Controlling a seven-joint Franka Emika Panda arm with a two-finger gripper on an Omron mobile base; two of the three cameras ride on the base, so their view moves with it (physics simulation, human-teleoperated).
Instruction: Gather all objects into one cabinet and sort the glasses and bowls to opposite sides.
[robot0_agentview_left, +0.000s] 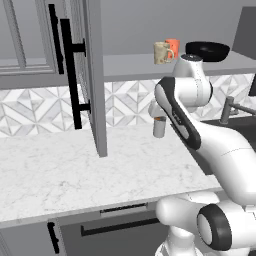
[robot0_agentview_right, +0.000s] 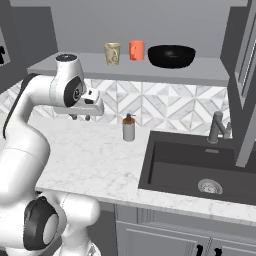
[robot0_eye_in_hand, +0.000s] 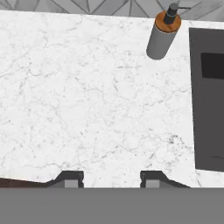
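Table (robot0_eye_in_hand: 87, 96) under my pincer (robot0_eye_in_hand: 111, 179) is bare marble, free to drop or sweep. Soap dispenser (robot0_eye_in_hand: 162, 37) stands near the sink (robot0_agentview_right: 195, 165) edge, only obstacle there. Open cabinet door (robot0_agentview_left: 95, 75) juts over table on my left. Shelf (robot0_agentview_right: 210, 67): beige mug (robot0_agentview_right: 112, 53), orange cup (robot0_agentview_right: 137, 50), black bowl (robot0_agentview_right: 171, 56) crowd the middle, ends free.

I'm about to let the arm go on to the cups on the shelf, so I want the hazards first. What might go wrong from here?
1. The beige mug, orange cup and black bowl stand close together on the cabinet shelf; reaching for one may nudge its neighbour.
2. The gripper hangs empty, jaws apart, below the shelf's front edge; rising straight up may strike it.
3. The open cabinet door juts over the counter, and a wide swing could hit it.
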